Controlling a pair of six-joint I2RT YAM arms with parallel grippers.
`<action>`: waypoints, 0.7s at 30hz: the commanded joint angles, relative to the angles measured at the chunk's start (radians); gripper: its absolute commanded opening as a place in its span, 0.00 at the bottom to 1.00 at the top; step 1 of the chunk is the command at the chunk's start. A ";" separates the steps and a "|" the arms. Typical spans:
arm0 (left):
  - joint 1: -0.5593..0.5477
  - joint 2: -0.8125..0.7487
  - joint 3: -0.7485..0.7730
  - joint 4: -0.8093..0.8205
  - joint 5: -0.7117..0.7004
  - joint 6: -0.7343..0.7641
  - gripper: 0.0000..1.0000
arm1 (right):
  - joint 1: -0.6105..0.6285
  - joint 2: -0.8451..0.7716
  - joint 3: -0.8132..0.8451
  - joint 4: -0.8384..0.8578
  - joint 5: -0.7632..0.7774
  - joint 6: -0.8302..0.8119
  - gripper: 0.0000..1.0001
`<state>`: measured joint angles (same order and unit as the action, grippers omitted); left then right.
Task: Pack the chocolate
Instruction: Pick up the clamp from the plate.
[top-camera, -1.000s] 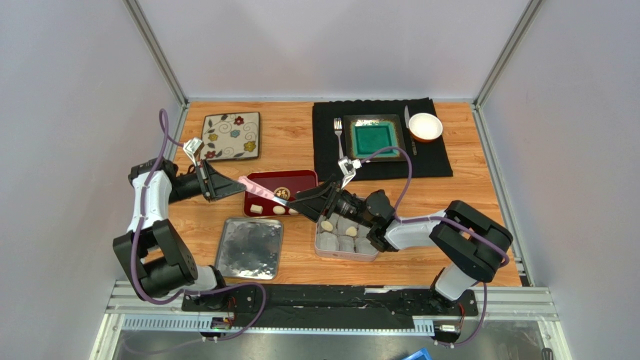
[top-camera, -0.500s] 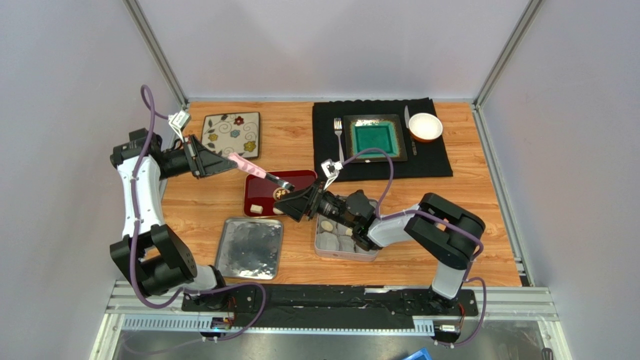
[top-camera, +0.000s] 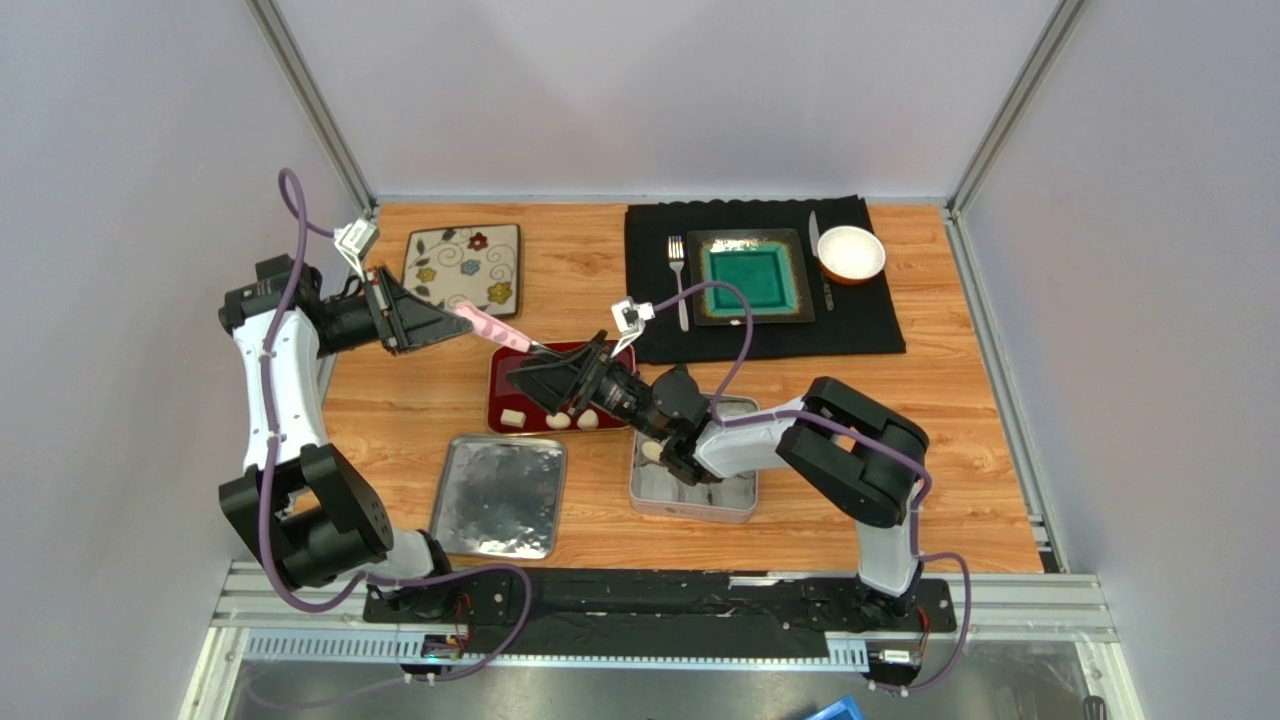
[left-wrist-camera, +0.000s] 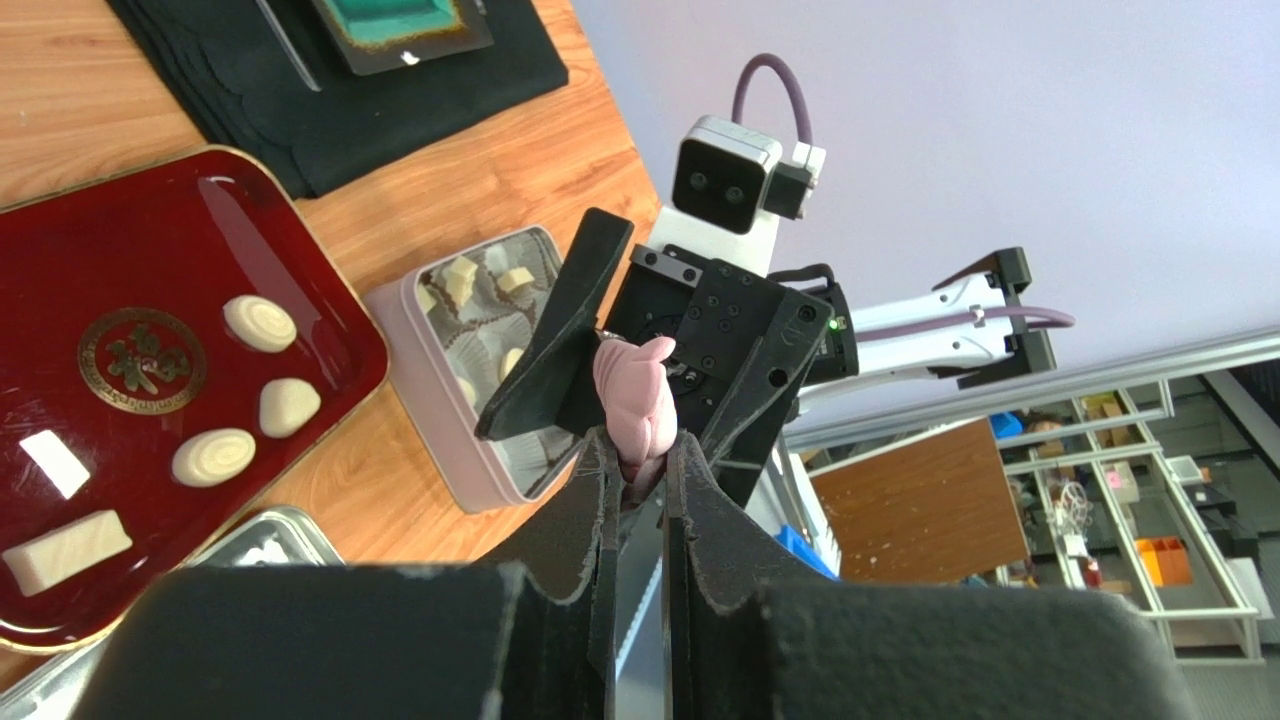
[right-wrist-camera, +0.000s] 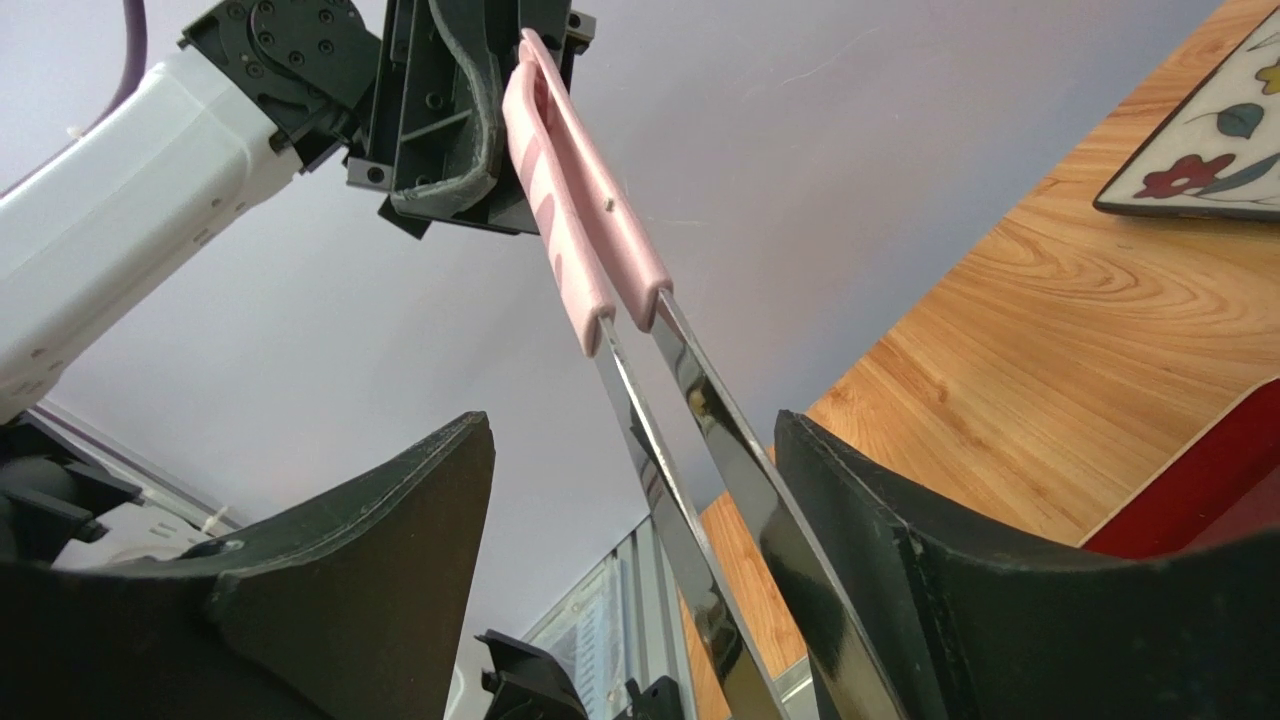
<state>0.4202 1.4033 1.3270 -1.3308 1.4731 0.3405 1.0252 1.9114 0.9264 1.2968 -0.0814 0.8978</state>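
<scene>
On the worktop (top-camera: 932, 435), the tray (top-camera: 511, 368) carries the chocolate (top-camera: 559, 422) just beneath the right hand (top-camera: 579, 383), jaws apart astride the tongs (top-camera: 489, 326), whose long axis runs back to the left hand (top-camera: 448, 321), clamped on their pink handle.

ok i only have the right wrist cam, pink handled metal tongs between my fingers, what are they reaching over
Observer: In the top view the pink-handled metal tongs reach over the dark red lacquered tray. The right gripper hides their tips.
Operator: anything on that tray
Observer: Yes. The left wrist view shows three rounded cream chocolates and one pale blocky piece lying on it.
Operator: where do they go
Observer: A pale rectangular tin sits beside the tray. It holds white paper cups, and some are already filled.
</scene>
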 joint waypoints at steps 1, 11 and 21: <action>-0.006 -0.004 -0.023 -0.160 0.293 -0.005 0.00 | 0.004 -0.014 0.035 0.213 0.063 0.023 0.71; -0.006 -0.026 -0.118 -0.160 0.293 0.020 0.03 | -0.022 -0.061 0.025 0.214 0.114 0.059 0.63; -0.008 -0.030 -0.175 -0.159 0.293 0.038 0.03 | -0.034 -0.084 0.017 0.214 0.065 0.069 0.55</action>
<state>0.4332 1.4025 1.1809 -1.3113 1.5043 0.3485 0.9798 1.8977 0.9195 1.2720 0.0250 0.9558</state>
